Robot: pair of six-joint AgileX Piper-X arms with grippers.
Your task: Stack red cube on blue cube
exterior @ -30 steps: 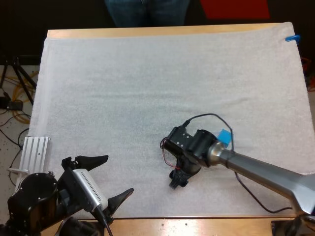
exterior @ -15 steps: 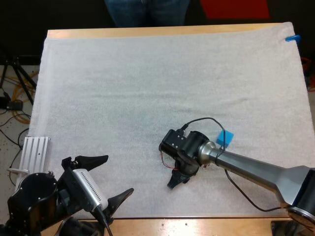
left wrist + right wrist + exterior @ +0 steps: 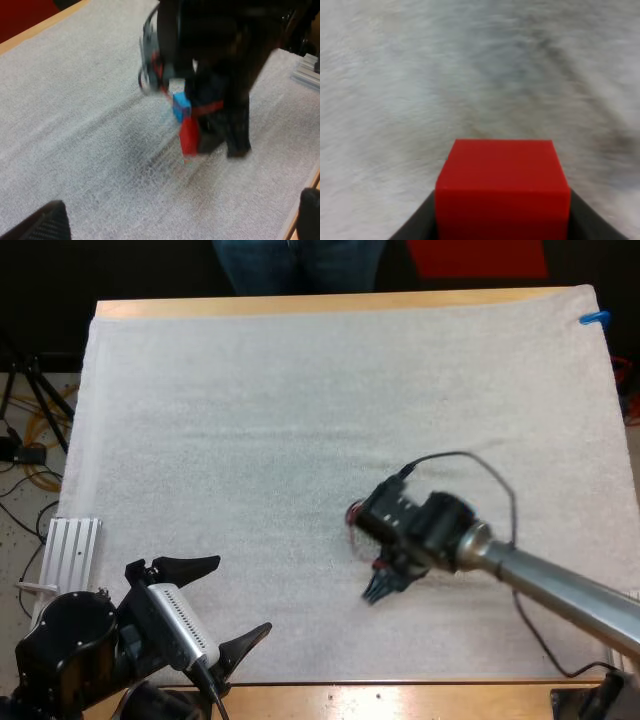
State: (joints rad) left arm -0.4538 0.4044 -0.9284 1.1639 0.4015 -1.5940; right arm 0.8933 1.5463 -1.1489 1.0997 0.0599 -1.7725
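Note:
My right gripper (image 3: 384,585) is shut on the red cube (image 3: 502,190), with a black finger pressing on each side. It holds the cube just above the white mat (image 3: 300,400). In the left wrist view the red cube (image 3: 189,136) hangs under the right arm's dark fingers. The blue cube (image 3: 181,106) sits on the mat close behind it. In the high view the right wrist lies over the place of the blue cube. My left gripper (image 3: 225,602) is held high over the mat's near left corner, open and with nothing in it.
A ribbed metal block (image 3: 75,545) lies off the mat's left edge. A person's legs (image 3: 300,260) stand beyond the far side of the table. A tripod and cables (image 3: 30,410) are on the floor at the left.
The right arm has swung to the right with the red cube in its grip. The blue cube, earlier visible beside the wrist, is now covered in the high view. The left arm has not moved.

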